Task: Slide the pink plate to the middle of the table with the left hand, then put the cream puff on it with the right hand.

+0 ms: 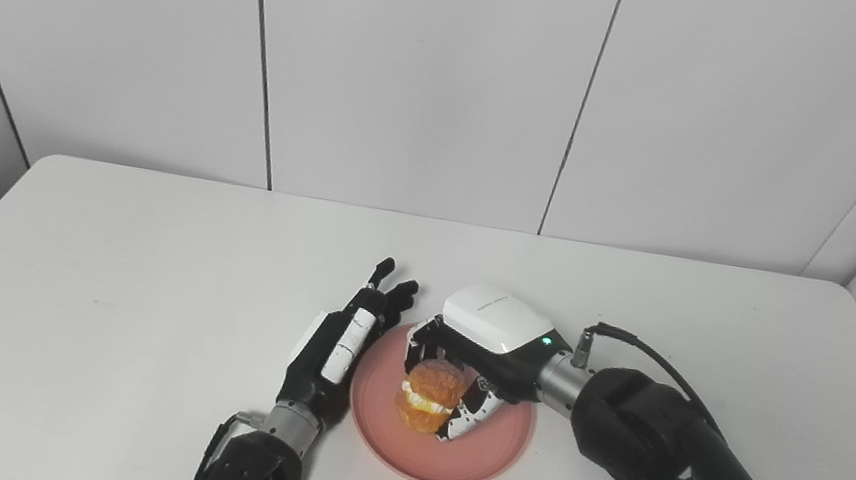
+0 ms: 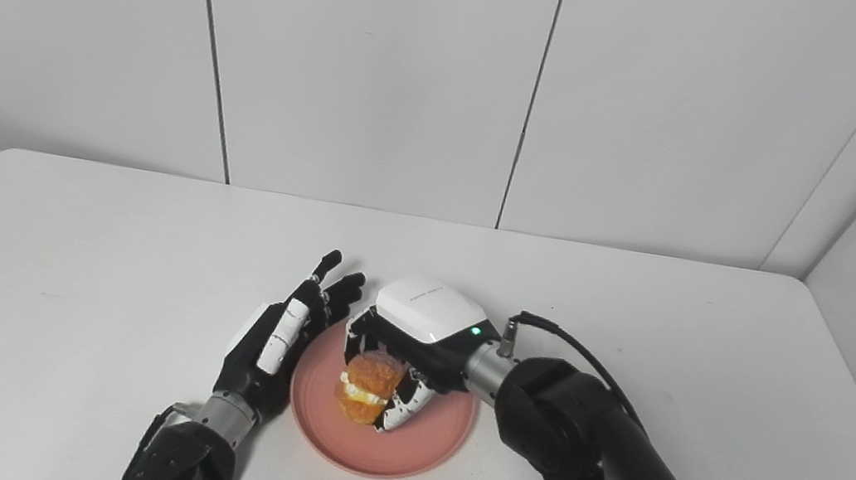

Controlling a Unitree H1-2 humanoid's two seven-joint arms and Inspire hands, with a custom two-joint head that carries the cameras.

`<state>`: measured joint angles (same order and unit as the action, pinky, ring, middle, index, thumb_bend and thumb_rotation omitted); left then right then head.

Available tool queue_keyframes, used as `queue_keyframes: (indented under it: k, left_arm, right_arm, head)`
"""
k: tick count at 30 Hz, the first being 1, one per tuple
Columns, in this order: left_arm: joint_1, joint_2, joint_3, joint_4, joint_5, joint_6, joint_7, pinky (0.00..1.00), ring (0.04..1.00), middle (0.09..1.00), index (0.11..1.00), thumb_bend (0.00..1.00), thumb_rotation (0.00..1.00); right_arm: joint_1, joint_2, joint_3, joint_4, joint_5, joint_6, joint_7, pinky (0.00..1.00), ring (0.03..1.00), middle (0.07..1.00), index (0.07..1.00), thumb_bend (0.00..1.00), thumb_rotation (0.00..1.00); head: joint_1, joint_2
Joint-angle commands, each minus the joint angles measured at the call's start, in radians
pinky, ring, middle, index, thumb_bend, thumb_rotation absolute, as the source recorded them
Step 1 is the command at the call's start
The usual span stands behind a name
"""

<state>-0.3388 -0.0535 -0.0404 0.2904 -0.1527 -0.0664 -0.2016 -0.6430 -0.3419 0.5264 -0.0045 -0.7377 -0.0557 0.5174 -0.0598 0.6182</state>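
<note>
Round pink plate (image 1: 486,449): near mid-table (image 1: 138,275), slide apparently complete; left hand (image 1: 342,341) flat, fingers extended, empty, against its rim. Golden cream-filled puff (image 1: 429,395): over plate, enclosed by right hand (image 1: 473,364); release outstanding.

Both head cameras look down and forward from above the near edge of the white worktop (image 1: 138,275), facing the panelled wall (image 1: 419,63) at 12 o'clock. They sit side by side at middling range. Each takes in nearly the whole worktop, both arms rising from 6 o'clock, and the pink plate (image 2: 398,449); the right eye view shows everything shifted toward 9 o'clock.
</note>
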Motion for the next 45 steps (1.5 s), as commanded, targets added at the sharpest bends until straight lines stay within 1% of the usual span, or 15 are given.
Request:
queue_keyframes:
  k: [1, 11, 13, 14, 15, 16, 17, 18, 19, 21, 22, 30, 40, 43, 45]
  left_arm:
    - [0.040, -0.010, -0.007, 0.016, -0.007, 0.001, -0.005, 0.98, 0.925, 0.895, 0.974, 0.96, 0.86]
    - [0.041, -0.010, -0.006, 0.013, -0.016, 0.009, -0.010, 0.99, 0.914, 0.886, 0.976, 0.96, 0.85]
    - [0.041, -0.009, -0.008, 0.012, -0.015, 0.006, -0.011, 0.99, 0.912, 0.881, 0.977, 0.96, 0.85]
    - [0.041, -0.009, -0.008, 0.010, -0.014, 0.008, -0.010, 0.99, 0.914, 0.879, 0.976, 0.96, 0.85]
    - [0.042, -0.008, -0.009, 0.009, -0.014, 0.008, -0.010, 0.99, 0.914, 0.879, 0.976, 0.96, 0.85]
    - [0.042, -0.008, -0.009, 0.007, -0.013, 0.009, -0.009, 0.99, 0.916, 0.878, 0.976, 0.96, 0.85]
    - [0.042, -0.006, -0.011, 0.007, -0.011, 0.008, -0.010, 0.99, 0.917, 0.878, 0.976, 0.96, 0.85]
    - [0.041, -0.004, -0.013, 0.009, -0.010, 0.005, -0.013, 0.99, 0.925, 0.883, 0.979, 0.95, 0.85]
    - [0.041, -0.003, -0.014, 0.010, -0.009, 0.004, -0.014, 0.99, 0.934, 0.887, 0.984, 0.95, 0.86]
    - [0.041, -0.001, -0.016, 0.009, -0.008, 0.004, -0.013, 0.99, 0.944, 0.924, 0.986, 0.95, 0.86]
    - [0.041, -0.001, -0.017, 0.008, -0.007, 0.006, -0.012, 0.99, 0.949, 0.950, 0.987, 0.95, 0.86]
    - [0.039, 0.000, -0.016, 0.007, -0.011, 0.015, -0.012, 0.98, 0.936, 0.925, 0.991, 0.96, 0.85]
    - [0.040, -0.001, -0.017, 0.003, -0.011, 0.016, -0.011, 0.97, 0.936, 0.916, 0.990, 0.96, 0.85]
    - [0.040, -0.004, -0.016, 0.003, -0.012, 0.015, -0.009, 0.99, 0.933, 0.901, 0.988, 0.96, 0.85]
    - [0.039, -0.005, -0.016, 0.006, -0.008, 0.012, -0.005, 1.00, 0.929, 0.898, 0.986, 0.96, 0.85]
  right_arm:
    - [-0.050, -0.006, -0.012, -0.013, -0.006, -0.041, -0.012, 0.37, 0.433, 0.520, 0.491, 0.52, 0.00]
    - [-0.047, -0.005, -0.022, -0.016, -0.013, -0.022, 0.012, 0.42, 0.442, 0.535, 0.485, 0.52, 0.00]
    - [-0.045, -0.006, -0.026, -0.014, -0.012, -0.015, 0.017, 0.43, 0.497, 0.524, 0.480, 0.52, 0.00]
    - [-0.043, -0.006, -0.027, -0.016, -0.013, -0.006, 0.024, 0.46, 0.546, 0.573, 0.487, 0.52, 0.07]
    - [-0.041, -0.006, -0.029, -0.017, -0.016, 0.002, 0.029, 0.47, 0.554, 0.584, 0.488, 0.52, 0.09]
    - [-0.040, -0.006, -0.030, -0.019, -0.018, 0.007, 0.033, 0.50, 0.587, 0.615, 0.556, 0.74, 0.13]
    - [-0.038, -0.007, -0.031, -0.021, -0.024, 0.011, 0.037, 0.52, 0.607, 0.634, 0.599, 0.87, 0.16]
    - [-0.037, -0.009, -0.031, -0.022, -0.032, 0.011, 0.038, 0.56, 0.666, 0.678, 0.630, 0.93, 0.20]
    - [-0.036, -0.010, -0.031, -0.024, -0.041, 0.009, 0.039, 0.60, 0.733, 0.732, 0.656, 0.97, 0.23]
    - [-0.033, -0.011, -0.032, -0.030, -0.055, 0.009, 0.040, 0.66, 0.838, 0.826, 0.708, 1.00, 0.30]
    - [-0.032, -0.011, -0.034, -0.032, -0.059, 0.011, 0.041, 0.68, 0.868, 0.856, 0.729, 1.00, 0.32]
    - [-0.032, -0.004, -0.044, -0.047, -0.080, 0.017, 0.058, 0.71, 0.897, 0.872, 0.769, 1.00, 0.38]
    - [-0.031, -0.012, -0.056, -0.064, -0.063, 0.009, 0.076, 0.72, 0.875, 0.859, 0.767, 1.00, 0.38]
    - [-0.023, -0.008, -0.086, -0.083, -0.021, 0.026, 0.083, 0.69, 0.841, 0.833, 0.760, 1.00, 0.40]
    - [-0.005, 0.010, -0.139, -0.109, 0.047, 0.066, 0.077, 0.68, 0.809, 0.807, 0.746, 1.00, 0.38]
  head:
    - [0.001, 0.000]
    - [-0.001, 0.000]
    - [-0.001, 0.001]
    - [-0.001, 0.002]
    - [-0.001, 0.002]
    - [-0.001, 0.002]
    - [-0.001, 0.002]
    - [-0.001, 0.002]
    - [-0.001, 0.002]
    - [-0.001, 0.002]
    - [-0.001, 0.002]
    - [-0.002, 0.001]
    - [-0.005, 0.001]
    - [-0.004, 0.002]
    - [-0.003, 0.002]
